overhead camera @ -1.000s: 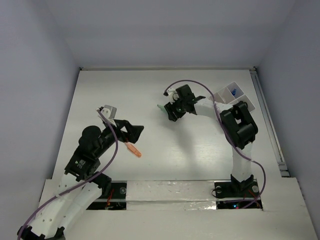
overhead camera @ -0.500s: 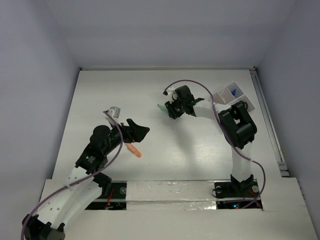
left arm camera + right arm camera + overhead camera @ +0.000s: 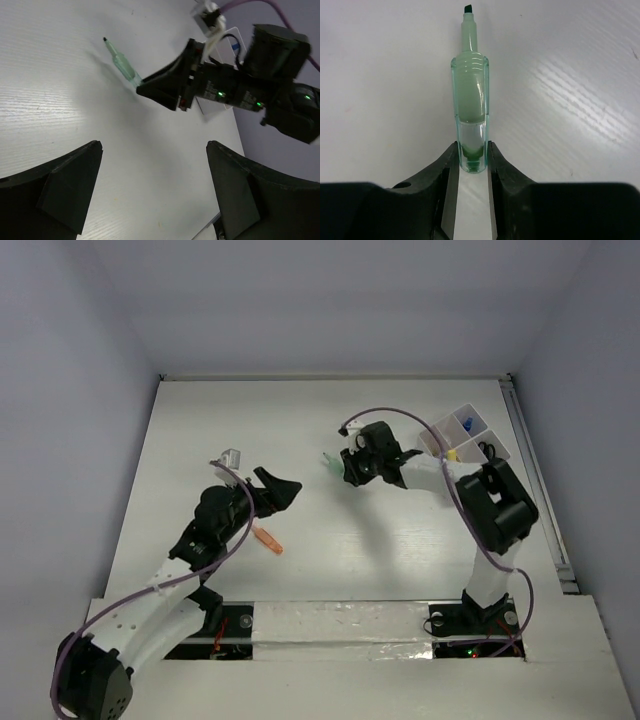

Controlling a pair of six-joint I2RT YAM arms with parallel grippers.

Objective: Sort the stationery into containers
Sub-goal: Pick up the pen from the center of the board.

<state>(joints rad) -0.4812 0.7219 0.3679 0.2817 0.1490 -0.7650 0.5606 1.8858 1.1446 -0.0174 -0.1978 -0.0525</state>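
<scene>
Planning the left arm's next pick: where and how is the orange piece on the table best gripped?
Grip the orange piece at mid-length, coming straight down and closing across its narrow width. It lies flat and slanted on the table, long and thin, with bare surface along both sides. The open left claw is probably nearest.

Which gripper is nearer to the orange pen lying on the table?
Left. The left gripper sits open just beyond the orange pen; the right gripper is farther off to its right, clamping a green highlighter.
</scene>
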